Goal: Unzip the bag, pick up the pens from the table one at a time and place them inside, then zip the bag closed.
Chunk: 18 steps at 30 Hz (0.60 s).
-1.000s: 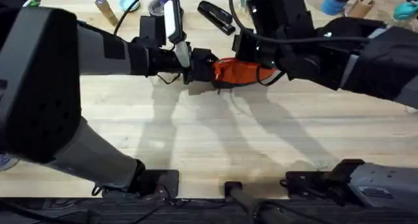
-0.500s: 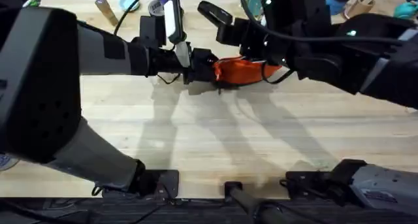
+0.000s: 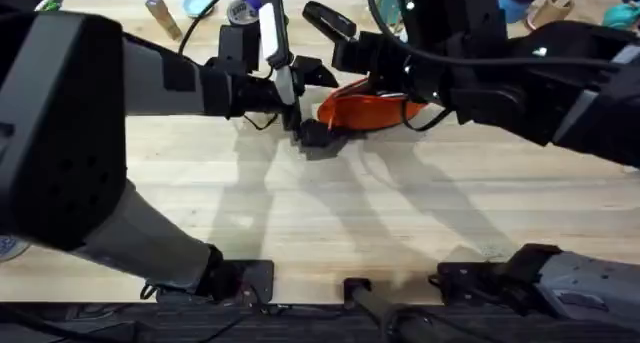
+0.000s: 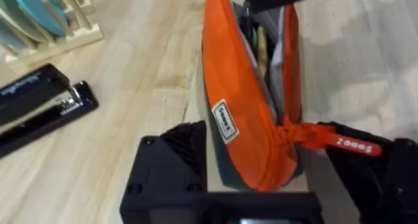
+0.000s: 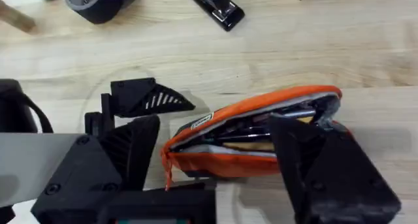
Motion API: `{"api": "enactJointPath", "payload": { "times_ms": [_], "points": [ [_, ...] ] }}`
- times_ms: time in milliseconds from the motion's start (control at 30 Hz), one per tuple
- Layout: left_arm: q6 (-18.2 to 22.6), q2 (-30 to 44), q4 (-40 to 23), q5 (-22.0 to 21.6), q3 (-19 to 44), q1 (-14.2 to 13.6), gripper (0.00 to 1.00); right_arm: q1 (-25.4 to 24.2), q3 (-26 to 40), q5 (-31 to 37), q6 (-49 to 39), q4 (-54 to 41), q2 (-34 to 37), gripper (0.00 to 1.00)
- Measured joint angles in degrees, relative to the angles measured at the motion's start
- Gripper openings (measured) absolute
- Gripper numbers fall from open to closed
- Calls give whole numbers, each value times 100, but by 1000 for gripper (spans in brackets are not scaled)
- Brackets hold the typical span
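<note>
The orange bag (image 3: 365, 108) lies on the table (image 3: 350, 213) at the far middle, its zipper open. Through the gap the pens show inside, a tan one (image 4: 262, 44) beside darker ones (image 5: 261, 127). My left gripper (image 3: 318, 105) is open, one finger on each side of the bag's (image 4: 241, 100) near end. The orange pull tab (image 4: 333, 140) hangs toward one finger. My right gripper (image 5: 219, 142) hovers open over the bag (image 5: 248, 129), one finger in front of its far end.
A black stapler (image 3: 328, 21) lies just behind the bag. A dark tape roll (image 3: 240, 11) and a wooden block (image 3: 162, 15) sit at the far left. A rack of teal plates (image 4: 39, 21) stands beyond the stapler. Bare tabletop stretches in front.
My left gripper has let go of the bag's end and spread its fingers. The bag slid slightly left. The right gripper rose toward the stapler a second ago, then held still.
</note>
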Motion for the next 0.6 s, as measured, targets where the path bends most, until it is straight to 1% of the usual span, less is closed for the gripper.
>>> {"api": "enactJointPath", "payload": {
  "times_ms": [167,400,600],
  "points": [
    [0,-80,-458,-172,0,68,995,6,0,0,0,-41,0,996],
    [2,-788,-1018,-288,-2,365,995,130,0,-5,-51,-177,-62,996],
    [24,-1256,-1467,-292,0,612,995,284,0,-15,-114,-184,-408,996]
  ]
}}
